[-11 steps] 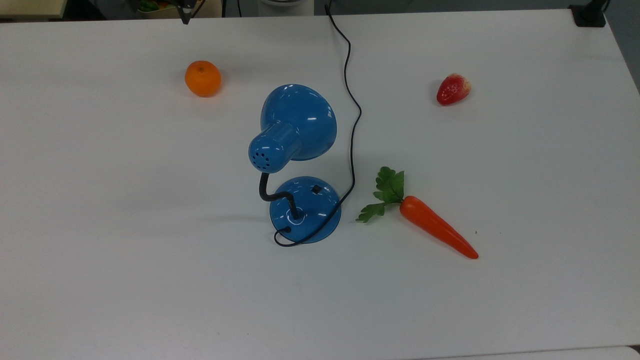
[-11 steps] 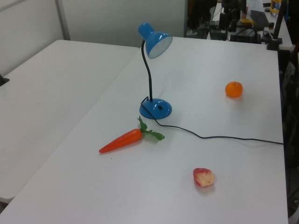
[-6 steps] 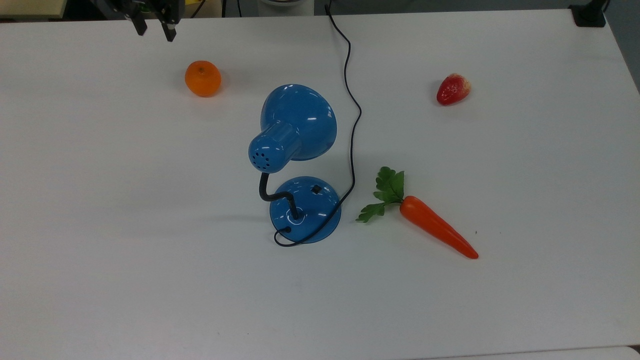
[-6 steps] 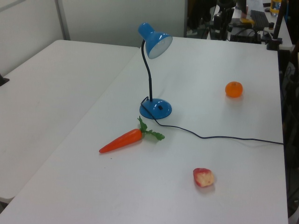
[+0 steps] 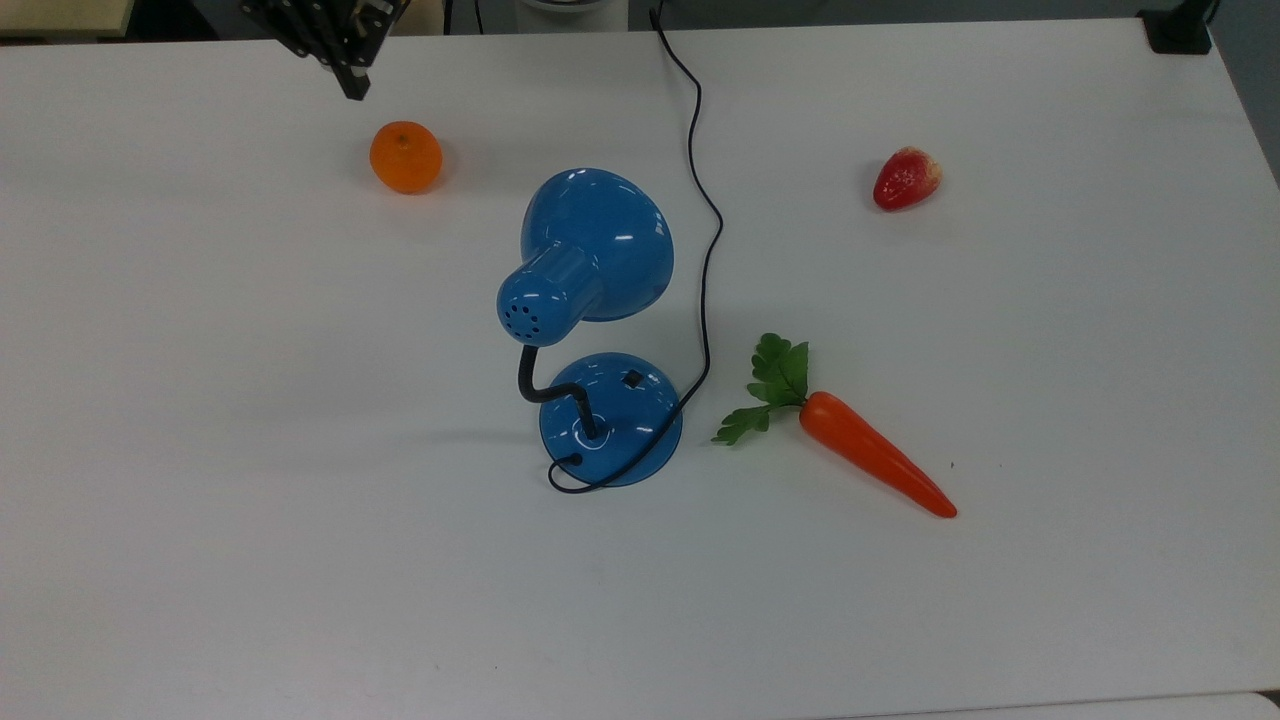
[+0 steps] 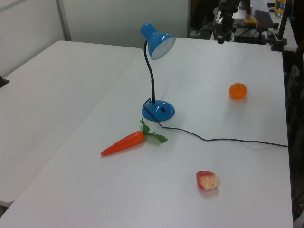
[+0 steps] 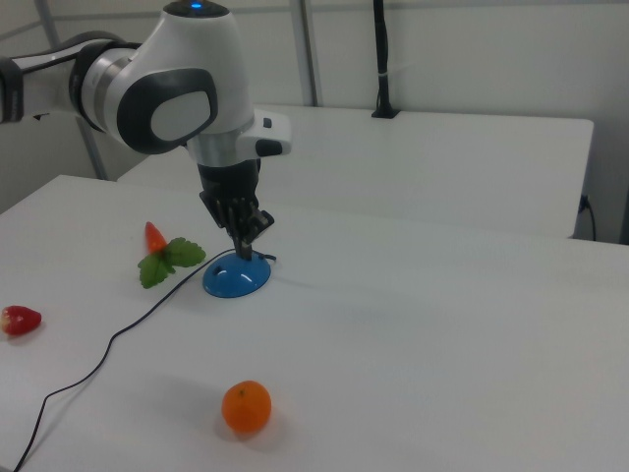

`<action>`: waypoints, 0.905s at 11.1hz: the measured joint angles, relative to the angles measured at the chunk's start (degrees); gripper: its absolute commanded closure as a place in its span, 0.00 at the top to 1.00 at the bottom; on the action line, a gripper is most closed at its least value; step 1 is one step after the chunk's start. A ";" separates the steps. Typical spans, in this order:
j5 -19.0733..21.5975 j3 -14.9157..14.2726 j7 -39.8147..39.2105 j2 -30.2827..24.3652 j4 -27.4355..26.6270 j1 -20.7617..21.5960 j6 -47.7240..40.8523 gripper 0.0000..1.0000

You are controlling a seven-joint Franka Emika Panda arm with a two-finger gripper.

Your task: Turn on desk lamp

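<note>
Gripper [image 5: 352,88]: top view's upper left, at the table's far edge; has come further in over the table [image 5: 200,450] than half a second ago. The fingers are nearly together.
Orange [image 5: 406,157]: just below and to the right of the gripper in the top view; unmoved.
Desk lamp [image 5: 590,300]: well apart from the gripper, mid-table, lower right of it; switch [image 5: 632,379] untouched, shade unlit.
Carrot [image 5: 870,450], strawberry [image 5: 906,178]: far right; unmoved.
Judgement: approach only just begun.
</note>
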 measured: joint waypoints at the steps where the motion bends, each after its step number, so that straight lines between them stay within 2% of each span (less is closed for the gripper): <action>1: 1.43 0.07 0.00 -0.26 -0.78 0.63 0.66 0.01; 3: 3.88 0.20 1.28 -0.48 -2.78 2.30 6.52 0.01; 8: 4.21 0.75 11.29 -0.51 -10.82 9.46 24.98 0.02; 10: 4.21 0.76 13.79 -0.49 -12.95 11.11 30.00 0.02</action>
